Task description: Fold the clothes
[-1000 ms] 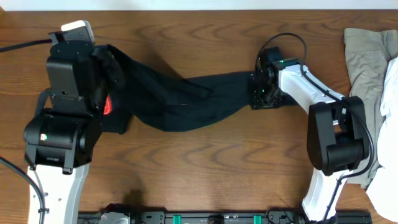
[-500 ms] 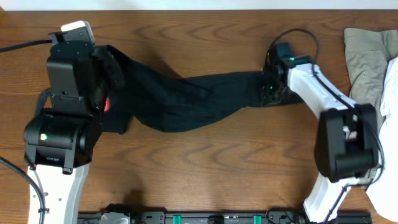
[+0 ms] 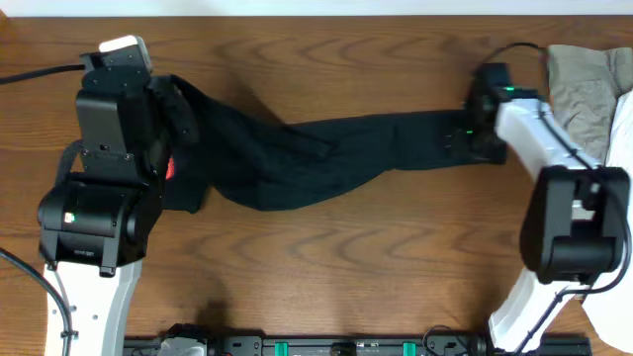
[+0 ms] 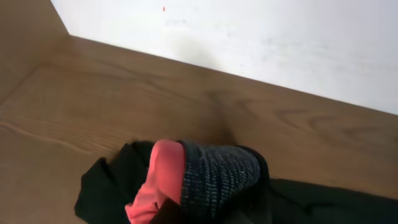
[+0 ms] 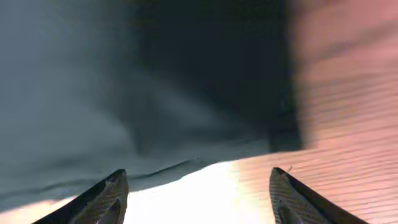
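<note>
The long black pants [image 3: 326, 148] lie stretched across the table from left to right. Their waist end rises into my left gripper [image 3: 170, 111], which is mostly hidden under its arm. In the left wrist view the grey inner waistband [image 4: 217, 177] with its red-orange edge [image 4: 163, 177] is bunched right at the jaws, and the fingers are covered. My right gripper [image 3: 473, 133] is at the leg end of the pants. In the right wrist view its fingers [image 5: 198, 190] are wide apart over bare table, with the black fabric [image 5: 155, 93] just beyond the tips.
A khaki garment [image 3: 584, 89] and a white one [image 3: 621, 148] lie piled at the right edge, close behind the right arm. More white cloth [image 3: 613, 307] is at the lower right. A wall runs along the table's far edge [image 4: 249, 37].
My right gripper has moved right and slightly up, and the pants leg has stayed in place, with more of it uncovered. The left arm has not moved.
</note>
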{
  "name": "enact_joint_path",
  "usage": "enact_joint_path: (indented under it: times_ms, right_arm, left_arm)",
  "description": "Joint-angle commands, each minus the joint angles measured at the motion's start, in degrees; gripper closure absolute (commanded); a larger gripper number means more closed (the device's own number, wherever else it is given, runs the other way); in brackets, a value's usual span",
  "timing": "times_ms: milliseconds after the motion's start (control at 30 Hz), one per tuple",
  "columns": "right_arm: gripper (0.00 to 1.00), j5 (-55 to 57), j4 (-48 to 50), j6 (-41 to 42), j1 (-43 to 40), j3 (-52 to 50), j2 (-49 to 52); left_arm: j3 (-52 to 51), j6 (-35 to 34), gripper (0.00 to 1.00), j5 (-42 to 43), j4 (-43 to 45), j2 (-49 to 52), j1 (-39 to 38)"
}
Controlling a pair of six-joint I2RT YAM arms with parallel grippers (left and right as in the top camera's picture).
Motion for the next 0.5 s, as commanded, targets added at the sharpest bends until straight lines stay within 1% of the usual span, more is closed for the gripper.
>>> enact_joint_path:
  times_ms: [0, 133, 267, 400, 433, 467]
  right_arm:
    - [0.31, -6.2, 1.6, -0.7, -5.6, 0.0, 0.2]
    - [0.32, -11.9, 3.5, -1.0, -10.2, -0.1, 1.5]
    - [0.35, -15.1, 4.4, -1.0, -11.4, -0.1, 4.2]
    - [0.43, -18.7, 4.9, -1.0, -11.0, -0.1, 6.8]
    - [0.46, -19.3, 5.0, -1.0, -10.9, -0.1, 7.4]
    - [0.53, -19.5, 5.0, -1.0, -10.8, -0.1, 7.8]
  left_arm:
    - [1.9, 1.0, 0.94, -1.5, 0.3, -0.8, 0.2]
    - [1.9, 1.0, 0.94, -1.5, 0.3, -0.8, 0.2]
    - [1.9, 1.0, 0.94, -1.5, 0.3, -0.8, 0.2]
    - [1.9, 0.9, 0.93, -1.5, 0.3, -0.8, 0.2]
    - [1.9, 0.9, 0.94, -1.4, 0.3, -0.8, 0.2]
    - [1.9, 0.9, 0.94, -1.5, 0.3, -0.8, 0.2]
